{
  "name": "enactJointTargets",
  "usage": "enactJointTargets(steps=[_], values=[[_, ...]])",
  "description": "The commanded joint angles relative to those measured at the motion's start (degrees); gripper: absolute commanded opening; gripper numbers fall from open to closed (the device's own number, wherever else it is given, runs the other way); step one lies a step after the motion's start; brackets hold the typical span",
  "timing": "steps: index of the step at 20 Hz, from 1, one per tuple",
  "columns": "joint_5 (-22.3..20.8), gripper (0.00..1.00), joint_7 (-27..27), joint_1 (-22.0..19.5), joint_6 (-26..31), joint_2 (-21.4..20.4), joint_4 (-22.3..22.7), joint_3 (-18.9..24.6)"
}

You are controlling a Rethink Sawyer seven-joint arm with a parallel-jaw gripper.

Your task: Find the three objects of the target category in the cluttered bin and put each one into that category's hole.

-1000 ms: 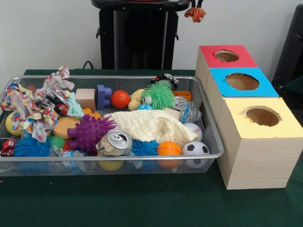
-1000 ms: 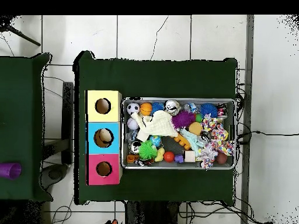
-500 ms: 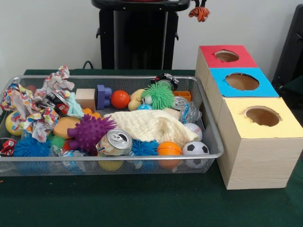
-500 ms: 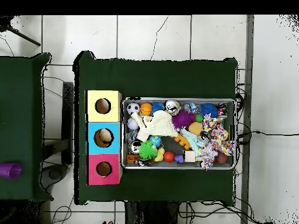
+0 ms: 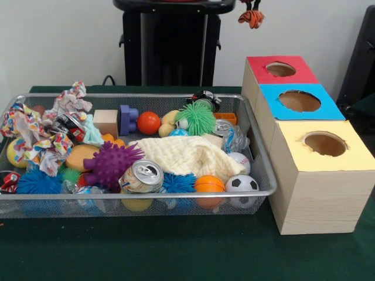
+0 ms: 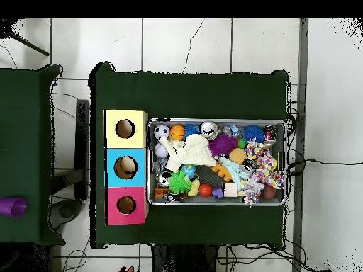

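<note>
A wire bin point(image 5: 258, 170) is crammed with balls, cans and cloth point(image 5: 187, 155); the gripper point(image 5: 251, 14) barely shows at top, a striped toy at its tip, grip state unclear. The cloth may hide targets or snag; crowded balls could roll off.

Arm's pulled way up, so there's hardly any of it to see. In the front view the only bit showing is the gripper point(image 5: 251, 16), poking in at the top edge, dark, with an orange, black-striped toy at its tip, hanging high near the back. Can't make out how it's set. The overhead view doesn't clearly show it at all.
</note>
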Motion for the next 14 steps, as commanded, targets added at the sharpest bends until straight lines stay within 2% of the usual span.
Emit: enactJointTargets(steps=[1, 14], values=[[3.9, 0.0, 9.5, -1.2, 3.9, 2.9, -12.9, 4.8], [1.4, 0.0, 6.3, -2.3, 6.4, 4.9, -17.8, 5.6]])
